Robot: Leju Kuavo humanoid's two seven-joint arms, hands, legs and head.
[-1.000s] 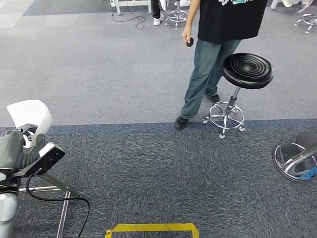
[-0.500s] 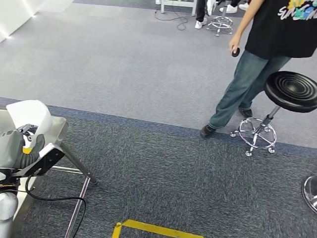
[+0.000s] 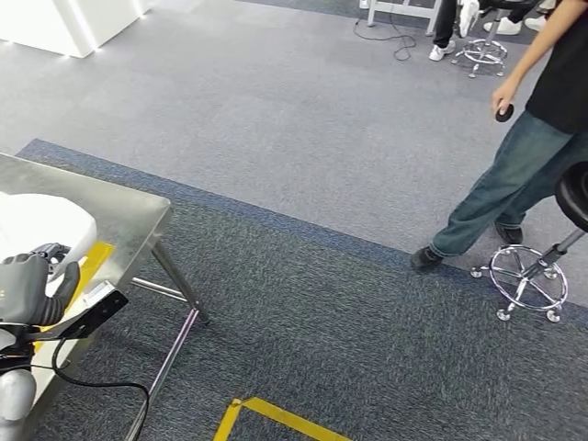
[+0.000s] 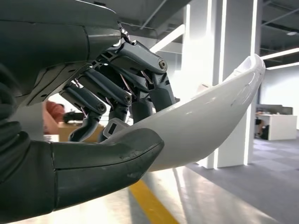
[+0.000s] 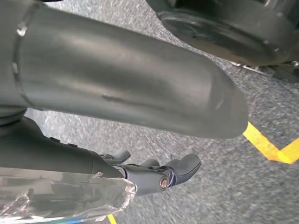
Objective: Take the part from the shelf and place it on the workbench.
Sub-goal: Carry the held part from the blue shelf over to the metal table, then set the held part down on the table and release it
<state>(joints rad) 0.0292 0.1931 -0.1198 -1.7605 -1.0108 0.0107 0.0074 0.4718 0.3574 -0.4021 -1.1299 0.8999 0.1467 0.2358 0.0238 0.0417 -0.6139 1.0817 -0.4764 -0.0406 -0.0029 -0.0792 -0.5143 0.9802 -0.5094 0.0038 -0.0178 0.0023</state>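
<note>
My left hand (image 3: pixel 28 289) grips the curved white part (image 4: pixel 211 121) over the steel workbench (image 3: pixel 131 220); my right hand (image 5: pixel 159 175) hangs with straight fingers, holding nothing.

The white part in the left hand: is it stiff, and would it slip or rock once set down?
The white part looks like a rigid, glossy shell, so probably stiff and somewhat slippery. Its curved shape suggests it may rock on the steel workbench. The left hand grips one end.

Grey carpet (image 3: pixel 291 138) runs wide, a darker band nearer; steel tabletop (image 3: pixel 131 216) at nine o'clock, chrome-based stool (image 3: pixel 530 280) at three, yellow floor tape (image 3: pixel 277 418) at six.
</note>
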